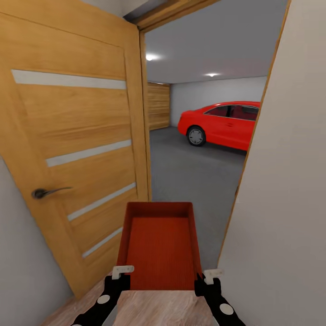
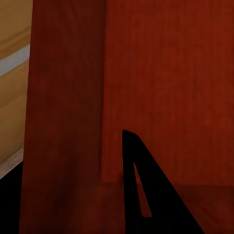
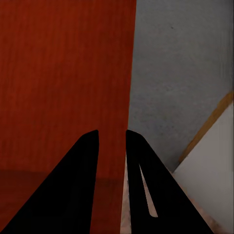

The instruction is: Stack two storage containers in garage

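Observation:
One orange-red open-topped storage container (image 1: 158,244) is held level in front of me, in the doorway to the garage. My left gripper (image 1: 121,275) is shut on its near left corner and my right gripper (image 1: 206,277) on its near right corner. In the left wrist view the container's wall (image 2: 161,73) stands close, with one dark finger (image 2: 163,212) against it. In the right wrist view the right gripper (image 3: 112,134) pinches the thin side wall (image 3: 63,73) between both fingers. Beyond lies the garage's dark grey concrete floor (image 1: 194,176).
An open wooden door (image 1: 77,149) with a lever handle (image 1: 45,192) stands close on the left. A white wall (image 1: 285,203) edges the doorway on the right. Inside the garage are a red car (image 1: 224,123) and a slatted wooden door (image 1: 158,106). Light wood planks (image 1: 154,312) lie below me.

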Available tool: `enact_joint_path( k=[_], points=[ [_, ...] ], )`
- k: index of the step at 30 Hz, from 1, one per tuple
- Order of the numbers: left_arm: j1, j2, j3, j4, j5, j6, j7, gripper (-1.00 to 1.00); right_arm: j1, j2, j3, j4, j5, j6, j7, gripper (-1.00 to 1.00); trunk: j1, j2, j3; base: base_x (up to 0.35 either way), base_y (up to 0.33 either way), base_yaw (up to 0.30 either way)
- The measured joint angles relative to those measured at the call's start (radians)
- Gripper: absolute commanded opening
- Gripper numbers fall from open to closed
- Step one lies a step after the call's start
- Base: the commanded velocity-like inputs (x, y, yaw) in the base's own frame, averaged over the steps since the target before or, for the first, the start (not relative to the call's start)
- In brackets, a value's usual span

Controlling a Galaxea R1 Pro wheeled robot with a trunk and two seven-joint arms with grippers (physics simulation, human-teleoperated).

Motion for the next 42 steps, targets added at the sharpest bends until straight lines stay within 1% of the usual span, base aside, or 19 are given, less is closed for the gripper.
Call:
enact_joint_path(
  k=[11, 20, 31, 42],
  points=[
    [0.0, 0.0, 0.0, -0.001, 0.0, 0.001, 0.001, -1.0, 0.0, 0.0, 0.0, 0.001, 0.0, 0.0, -0.001, -1.0, 0.0, 0.0, 0.0, 0.0, 0.221, -0.013],
    [0.0, 0.0, 0.0, 0.0, 0.0, 0.001, 0.0, -1.0, 0.0, 0.0, 0.0, 0.001, 0.0, 0.0, -0.001, -1.0, 0.0, 0.0, 0.0, 0.011, 0.036, 0.0],
    [0.0, 0.0, 0.0, 0.0, -0.001, 0.002, 0.0, -1.0, 0.0, 0.001, 0.0, 0.002, 0.0, 0.0, 0.0, -1.0, 0.0, 0.0, 0.0, 0.234, 0.142, 0.0],
    [0.0, 0.0, -0.001, 0.002, 0.001, 0.001, 0.001, -1.0, 0.0, 0.001, -0.002, 0.004, 0.002, 0.0, 0.002, -1.0, 0.0, 0.0, 0.0, 0.014, 0.004, -0.002]
  ],
)
